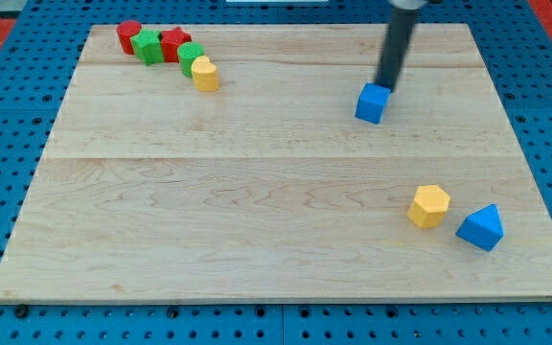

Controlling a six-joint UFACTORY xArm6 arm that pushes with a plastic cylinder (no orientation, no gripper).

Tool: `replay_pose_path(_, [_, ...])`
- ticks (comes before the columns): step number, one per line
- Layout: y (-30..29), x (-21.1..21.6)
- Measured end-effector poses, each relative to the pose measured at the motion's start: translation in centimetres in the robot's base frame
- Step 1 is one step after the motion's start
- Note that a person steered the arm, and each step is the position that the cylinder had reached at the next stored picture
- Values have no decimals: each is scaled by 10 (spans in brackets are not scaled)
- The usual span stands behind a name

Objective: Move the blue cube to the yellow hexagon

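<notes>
1. Wooden desk [257, 192] of pale planks lies on a blue pegboard [8, 192] full of holes; red shows beyond the top corners.
2. No claw exists on this arm, so nothing can open or close; it ends in a dark rod, and my tip [386, 86] stands just behind the blue cube [373, 103], at the cube's top-right side, touching it or almost touching, I cannot tell which.
3. The blue cube sits in the right half of the desk, nearer the top edge. The yellow hexagon [429, 205] waits near the bottom-right corner, well apart from the cube, lower and a little to the right.
4. To do the push well, I judge the tip should stay behind the cube on the line toward the hexagon, a bit more to the cube's top-left side, so the cube slides down and slightly right without turning away.
5. A blue triangular block [480, 227] lies just beside the hexagon on its right; it does not block the way, but a too strong push may disturb both.
6. Near the top-left corner stands a cluster: red cylinder [128, 36], green block [147, 46], red star [174, 43], another green block [191, 56] and a yellow block [205, 74], all far from the path
</notes>
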State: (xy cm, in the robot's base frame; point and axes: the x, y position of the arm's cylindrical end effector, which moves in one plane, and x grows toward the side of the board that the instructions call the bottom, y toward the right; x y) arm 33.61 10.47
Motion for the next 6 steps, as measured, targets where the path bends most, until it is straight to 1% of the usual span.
replay_pose_path(1, [-14,71])
replay_pose_path(2, [-13,120])
replay_pose_path(3, [-45,90])
replay_pose_path(4, [-88,137])
replay_pose_path(6, [0,145])
